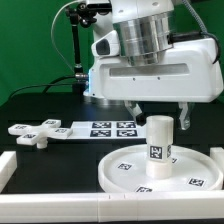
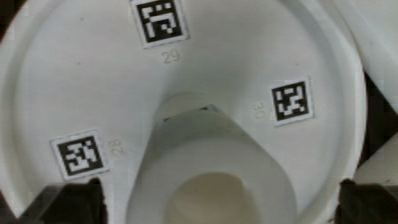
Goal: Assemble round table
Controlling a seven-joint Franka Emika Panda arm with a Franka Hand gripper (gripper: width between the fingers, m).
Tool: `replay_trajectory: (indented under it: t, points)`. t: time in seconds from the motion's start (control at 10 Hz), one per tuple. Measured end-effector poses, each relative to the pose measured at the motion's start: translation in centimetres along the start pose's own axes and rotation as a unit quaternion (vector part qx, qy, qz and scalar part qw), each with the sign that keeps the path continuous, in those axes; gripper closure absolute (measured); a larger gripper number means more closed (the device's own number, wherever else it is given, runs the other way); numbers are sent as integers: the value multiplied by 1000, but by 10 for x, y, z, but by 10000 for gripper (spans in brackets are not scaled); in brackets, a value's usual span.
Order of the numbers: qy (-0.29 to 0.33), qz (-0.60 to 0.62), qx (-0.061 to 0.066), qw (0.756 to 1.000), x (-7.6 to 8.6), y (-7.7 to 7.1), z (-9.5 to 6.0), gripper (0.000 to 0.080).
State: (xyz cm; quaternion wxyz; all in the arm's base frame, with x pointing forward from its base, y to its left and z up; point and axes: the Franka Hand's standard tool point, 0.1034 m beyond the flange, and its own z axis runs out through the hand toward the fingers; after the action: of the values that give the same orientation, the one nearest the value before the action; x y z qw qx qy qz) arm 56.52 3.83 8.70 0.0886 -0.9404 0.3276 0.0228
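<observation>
Claw (image 1: 162,114) spread at leg (image 1: 160,146) top | disc (image 1: 125,172) rim partly cropped

The Panda arm (image 1: 150,10), glossy white shells over a grey metallic wrist cylinder (image 1: 147,38), carries a white, boxy gripper (image 1: 160,118) with two slim fingers (image 1: 183,112) tipped by dark pads (image 2: 54,203).

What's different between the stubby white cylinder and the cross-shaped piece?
The cylinder leg stands upright on the round disc; the cross-shaped foot stands on its short peg on the black table. The leg is a thick column; the foot is low, with arms. Both are white and carry square tags.
</observation>
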Motion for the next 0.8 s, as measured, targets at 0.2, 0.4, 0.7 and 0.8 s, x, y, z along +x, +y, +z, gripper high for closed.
replay_trajectory:
  t: [0.2, 0.4, 0.7, 0.8]
  points:
    - [7, -127, -20, 992, -3, -4, 1, 150]
    - [6, -202, -25, 979, -3, -3, 1, 150]
    - [4, -296, -26, 955, -3, -2, 1, 150]
    - [3, -331, -27, 943, -3, -2, 1, 150]
